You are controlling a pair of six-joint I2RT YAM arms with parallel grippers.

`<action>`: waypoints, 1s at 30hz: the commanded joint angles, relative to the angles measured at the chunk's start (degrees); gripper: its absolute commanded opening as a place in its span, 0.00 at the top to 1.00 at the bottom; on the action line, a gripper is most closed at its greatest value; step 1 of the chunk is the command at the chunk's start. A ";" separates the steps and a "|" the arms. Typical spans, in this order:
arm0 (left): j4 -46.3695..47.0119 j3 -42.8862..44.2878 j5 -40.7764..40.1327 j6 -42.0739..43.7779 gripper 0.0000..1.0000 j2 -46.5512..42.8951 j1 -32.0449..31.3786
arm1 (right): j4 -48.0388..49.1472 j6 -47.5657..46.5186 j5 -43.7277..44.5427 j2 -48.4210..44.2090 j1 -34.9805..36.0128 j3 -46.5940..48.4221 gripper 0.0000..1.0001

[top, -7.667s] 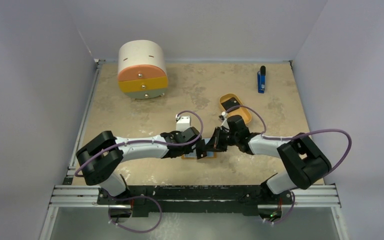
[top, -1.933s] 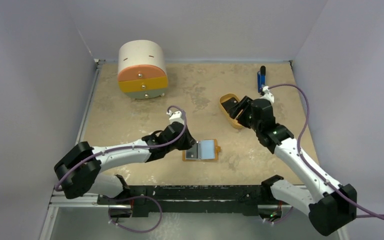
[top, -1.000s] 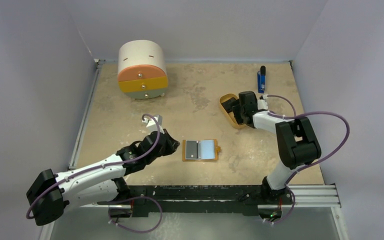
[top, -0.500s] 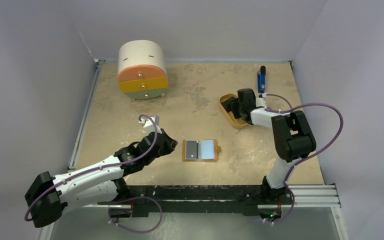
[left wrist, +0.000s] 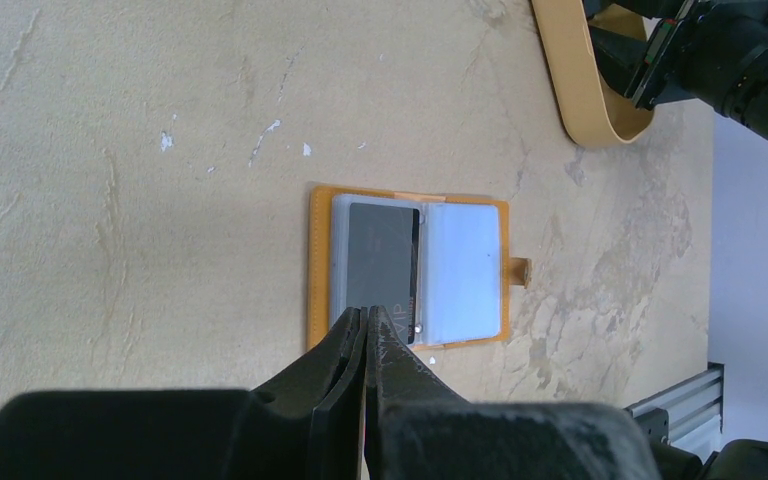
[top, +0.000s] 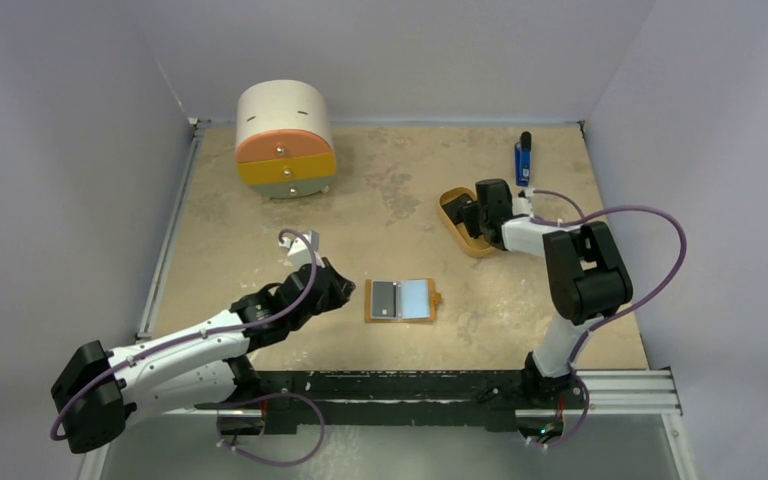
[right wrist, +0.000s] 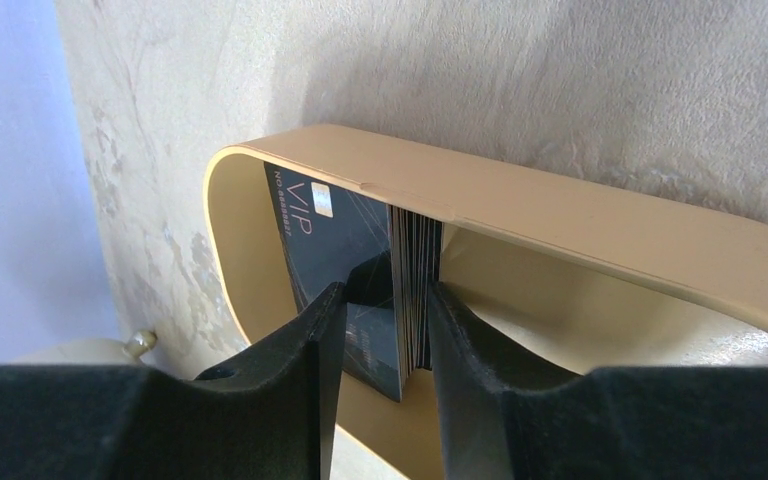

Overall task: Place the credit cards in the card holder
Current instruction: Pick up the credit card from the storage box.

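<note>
The orange card holder (top: pixel 401 299) lies open on the table, with one black credit card (top: pixel 385 297) in its left grey-blue pocket. The left wrist view shows the holder (left wrist: pixel 318 262) and that card (left wrist: pixel 384 252). My left gripper (top: pixel 346 290) is shut and empty, just left of the holder; its tips (left wrist: pixel 368 312) point at the card's near edge. My right gripper (top: pixel 470 213) is inside the tan oval tray (top: pixel 452 212). It is open, its fingers (right wrist: pixel 385 300) astride a stack of black credit cards (right wrist: pixel 415 280) standing on edge.
A round drawer cabinet (top: pixel 283 140) stands at the back left. A blue-and-black stick (top: pixel 523 160) lies at the back right, just behind the tray. The tray's rim (right wrist: pixel 580 215) runs close over my right fingers. Walls enclose the table.
Both grippers left the holder, which now lies open with a card in it. The left drew back to the left; the right went into the tray. Only the right gripper moved slightly in the last half second.
</note>
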 commanded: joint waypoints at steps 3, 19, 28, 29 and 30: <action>0.64 0.30 -0.55 -1.37 1.00 -0.22 -0.06 | -0.23 0.32 0.28 -1.66 -0.22 -2.20 0.65; 2.14 -0.80 0.83 -2.76 1.00 -0.05 -0.08 | 0.46 -0.83 0.20 -5.71 -0.21 -5.89 0.68; 2.27 -1.27 1.05 -3.37 1.00 -0.65 -0.16 | 0.62 -1.25 0.17 -7.02 -0.17 -6.71 0.77; 2.31 -1.39 1.18 -3.43 1.00 -0.67 -0.17 | 0.62 -1.34 0.23 -7.20 -0.20 -6.86 0.78; 2.38 -1.43 1.18 -3.46 1.00 -0.62 -0.21 | 0.55 -1.41 0.19 -7.45 -0.14 -6.82 0.78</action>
